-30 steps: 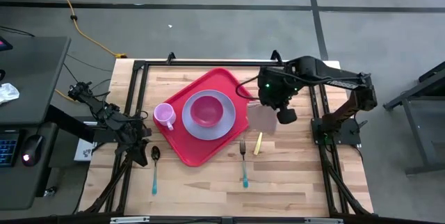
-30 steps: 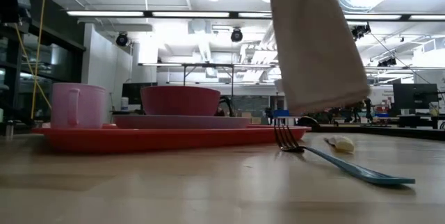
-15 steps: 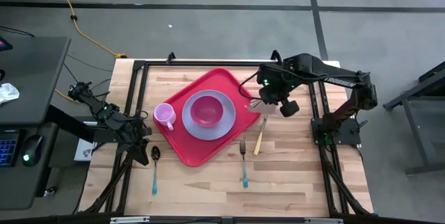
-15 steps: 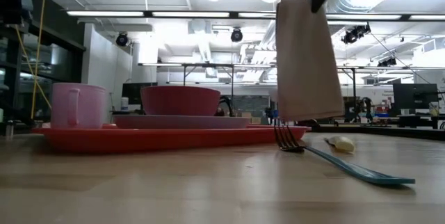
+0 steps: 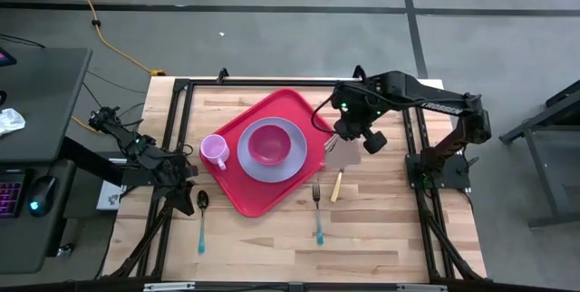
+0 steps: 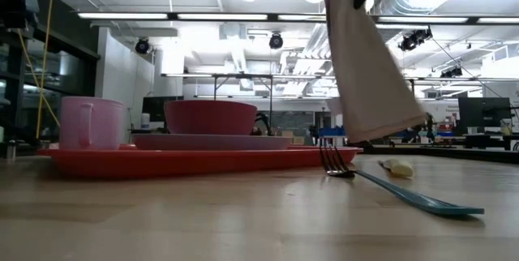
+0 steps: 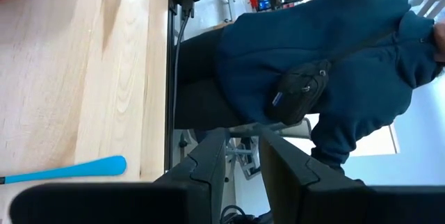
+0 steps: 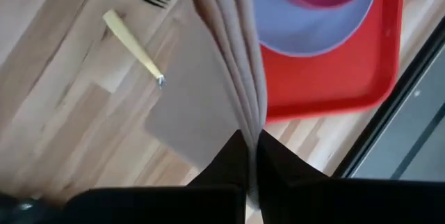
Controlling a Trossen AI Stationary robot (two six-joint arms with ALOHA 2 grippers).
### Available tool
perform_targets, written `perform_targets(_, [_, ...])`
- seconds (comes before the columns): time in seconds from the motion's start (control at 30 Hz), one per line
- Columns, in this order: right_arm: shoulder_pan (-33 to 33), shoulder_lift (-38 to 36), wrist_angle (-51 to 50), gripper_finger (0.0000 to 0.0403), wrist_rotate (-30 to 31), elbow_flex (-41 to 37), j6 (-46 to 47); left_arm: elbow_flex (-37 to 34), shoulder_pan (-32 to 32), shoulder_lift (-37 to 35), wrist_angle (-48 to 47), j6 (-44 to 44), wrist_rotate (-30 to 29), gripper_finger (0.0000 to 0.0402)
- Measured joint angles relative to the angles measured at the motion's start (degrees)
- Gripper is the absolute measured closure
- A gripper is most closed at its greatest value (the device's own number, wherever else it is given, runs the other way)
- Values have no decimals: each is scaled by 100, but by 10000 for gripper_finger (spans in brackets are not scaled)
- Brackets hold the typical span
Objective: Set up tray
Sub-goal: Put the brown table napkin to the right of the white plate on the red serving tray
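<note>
Bright, even overhead strip lighting.

Wood table (image 5: 272,238): red tray (image 5: 272,192), fork (image 5: 318,212), spoon (image 5: 201,219), yellow-handled utensil (image 5: 336,186) directly on it.

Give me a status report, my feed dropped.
Right end effector shut on napkin, hanging beside tray. Left end effector parked at table's left edge. Knife and fork lie below.

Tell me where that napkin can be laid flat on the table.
Bare wood lies past the fork and knife, toward the table's right edge, and along its near edge. The tray is crowded. The right gripper holds the napkin beside it.
</note>
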Motion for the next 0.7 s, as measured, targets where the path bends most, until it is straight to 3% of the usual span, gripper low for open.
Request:
perform_targets(0.2, [-126, 325, 79, 403, -273, 0, -381, 0, 0, -2, -2, 0, 2, 284])
perform_targets(0.47, [-151, 539, 27, 403, 22, 22, -774, 0, 0, -2, -2, 7, 40, 284])
perform_targets(0.7, [-144, 534, -85, 403, -219, 569, -614, 0, 0, -2, -50, 22, 74, 284])
